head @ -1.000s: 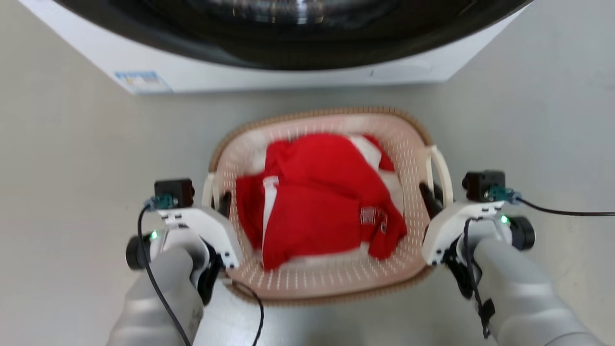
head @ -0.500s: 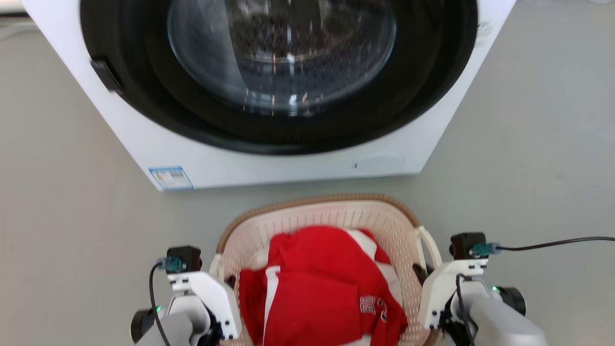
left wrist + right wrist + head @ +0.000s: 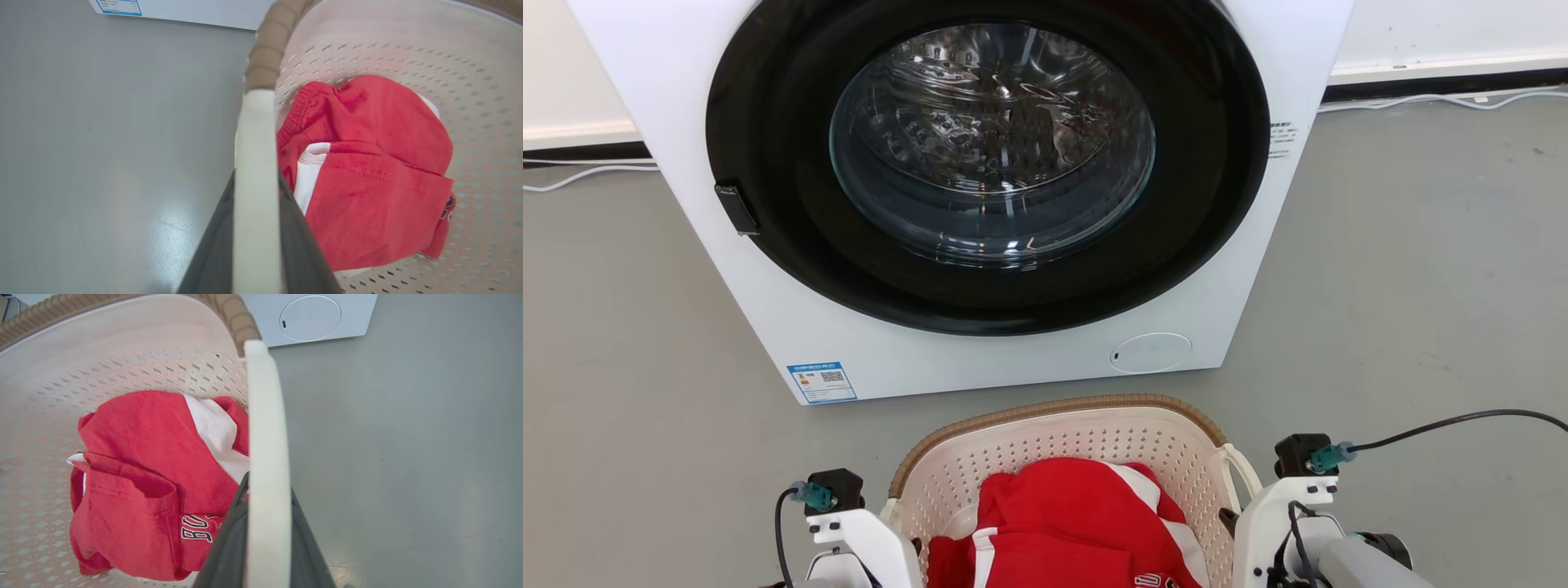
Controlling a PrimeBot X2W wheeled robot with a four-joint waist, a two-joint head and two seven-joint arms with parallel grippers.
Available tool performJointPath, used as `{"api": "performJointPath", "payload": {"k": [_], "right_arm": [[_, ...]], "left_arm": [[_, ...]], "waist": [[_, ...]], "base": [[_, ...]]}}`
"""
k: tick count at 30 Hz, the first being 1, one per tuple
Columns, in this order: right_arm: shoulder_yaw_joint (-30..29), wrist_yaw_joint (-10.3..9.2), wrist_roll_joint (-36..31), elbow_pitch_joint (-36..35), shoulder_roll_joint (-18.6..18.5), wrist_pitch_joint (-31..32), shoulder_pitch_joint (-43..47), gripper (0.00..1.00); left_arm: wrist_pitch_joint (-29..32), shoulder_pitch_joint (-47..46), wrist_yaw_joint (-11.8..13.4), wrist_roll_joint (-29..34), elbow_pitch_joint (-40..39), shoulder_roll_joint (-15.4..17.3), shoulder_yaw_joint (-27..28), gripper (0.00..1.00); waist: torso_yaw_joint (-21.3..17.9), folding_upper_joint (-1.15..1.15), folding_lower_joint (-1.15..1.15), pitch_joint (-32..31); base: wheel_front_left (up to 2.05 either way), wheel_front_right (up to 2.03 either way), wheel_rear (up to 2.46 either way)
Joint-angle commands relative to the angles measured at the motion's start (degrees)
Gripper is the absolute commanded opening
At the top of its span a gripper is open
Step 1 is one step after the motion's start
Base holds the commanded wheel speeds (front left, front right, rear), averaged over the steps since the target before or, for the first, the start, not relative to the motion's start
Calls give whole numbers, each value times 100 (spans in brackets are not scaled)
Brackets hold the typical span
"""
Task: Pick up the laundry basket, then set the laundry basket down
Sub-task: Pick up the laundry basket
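The laundry basket (image 3: 1045,447), cream perforated plastic with a brown woven rim, sits at the bottom of the head view in front of the washer, with red and white clothes (image 3: 1068,518) inside. My left gripper (image 3: 255,181) is shut on the basket's left white handle (image 3: 254,139), its dark fingers on either side of the bar. At the other side, my right gripper (image 3: 267,488) is shut on the right white handle (image 3: 264,428). In the head view the left gripper (image 3: 915,545) and right gripper (image 3: 1230,519) flank the basket. Whether the basket touches the floor I cannot tell.
A white front-loading washer (image 3: 849,359) with a closed round glass door (image 3: 992,143) stands just beyond the basket. Grey floor (image 3: 1405,310) spreads to both sides. White cables (image 3: 1445,100) run along the wall base behind.
The head camera has tilted up: the washer door is now in full view and the basket and grippers sit lower in the picture. Both grips on the handles look unchanged.
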Motion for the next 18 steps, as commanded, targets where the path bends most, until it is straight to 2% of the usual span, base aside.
{"api": "performJointPath", "payload": {"k": [1, 18], "right_arm": [[69, 24, 56, -41, -108, -12, -126, 0], [282, 24, 268, 58, -95, -79, -260, 0]], "left_arm": [[-32, -49, -43, -23, -76, 283, 50, 0], [-159, -173, -43, -444, 34, 376, -344, 0]], "waist": [[-10, 0, 0, 5], [-42, 0, 0, 77]], "base": [[0, 0, 0], [0, 0, 0]]}}
